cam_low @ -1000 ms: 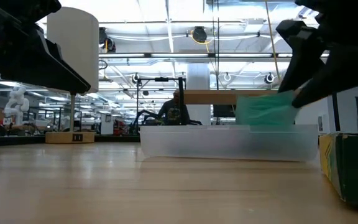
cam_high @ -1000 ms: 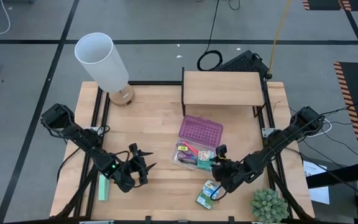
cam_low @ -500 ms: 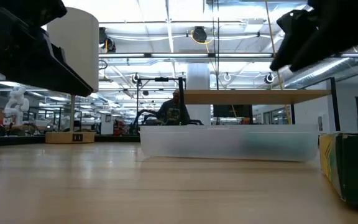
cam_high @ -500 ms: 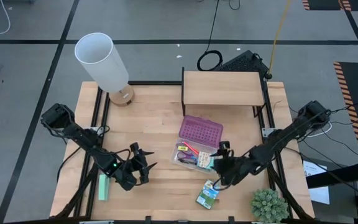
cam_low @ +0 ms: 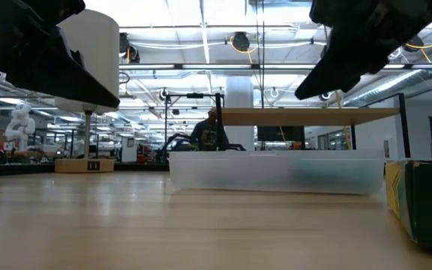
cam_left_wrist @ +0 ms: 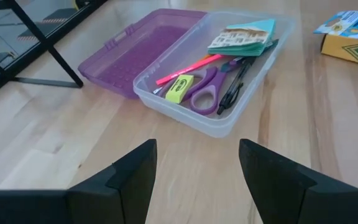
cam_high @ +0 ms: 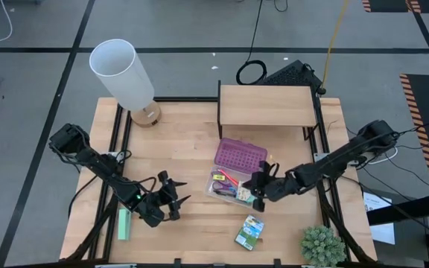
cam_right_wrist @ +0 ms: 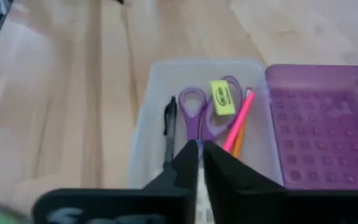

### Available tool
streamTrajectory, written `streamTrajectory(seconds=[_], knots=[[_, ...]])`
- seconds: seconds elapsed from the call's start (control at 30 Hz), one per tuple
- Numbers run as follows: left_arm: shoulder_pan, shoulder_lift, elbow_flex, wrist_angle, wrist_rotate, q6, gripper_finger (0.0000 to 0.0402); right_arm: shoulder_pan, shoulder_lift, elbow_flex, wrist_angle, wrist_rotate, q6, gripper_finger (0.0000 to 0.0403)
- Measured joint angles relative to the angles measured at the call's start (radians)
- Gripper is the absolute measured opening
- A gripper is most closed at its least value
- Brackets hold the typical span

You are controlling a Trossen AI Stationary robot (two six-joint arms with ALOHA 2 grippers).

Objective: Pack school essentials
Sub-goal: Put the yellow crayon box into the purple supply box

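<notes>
The clear case [cam_high: 233, 187] lies open in the middle of the table, its purple lid [cam_high: 240, 156] flat on the far side. In it lie purple-handled scissors [cam_right_wrist: 194, 112], a black pen [cam_right_wrist: 169, 127], a tiny yellow piece [cam_right_wrist: 222, 98], a red pencil [cam_right_wrist: 241, 118], an orange pencil [cam_right_wrist: 238, 144] and a colourful square pack [cam_left_wrist: 241, 37]. The crayon box [cam_high: 249, 231] lies on the table nearer the front. My right gripper [cam_right_wrist: 199, 149] hovers shut above the case's right end [cam_high: 258, 187], touching nothing. My left gripper [cam_left_wrist: 197, 149] waits open, left of the case [cam_high: 173, 202].
A mint-green block [cam_high: 124, 223] lies near the front left edge. A white lamp [cam_high: 121, 71] stands at the far left, a wooden shelf [cam_high: 267, 106] at the far middle, and a small green plant [cam_high: 322, 246] at the front right corner.
My right gripper has gone up and toward the far edge, still above the case. The colourful pack that hung in it over the case a second ago now lies inside the case.
</notes>
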Motion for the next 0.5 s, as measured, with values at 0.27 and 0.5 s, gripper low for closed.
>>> streamTrajectory(seconds=[0.27, 0.5], knots=[[0.0, 0.0, 0.0, 0.122, 0.039, 0.071, 0.0232, 0.024, 0.095, -0.04, 0.226, 0.007, -0.053, 0.0007], [0.0, 0.0, 0.0, 0.286, 0.168, 0.227, 0.0232, 0.166, 0.108, -0.033, 0.247, 0.003, 0.006, 0.0004]])
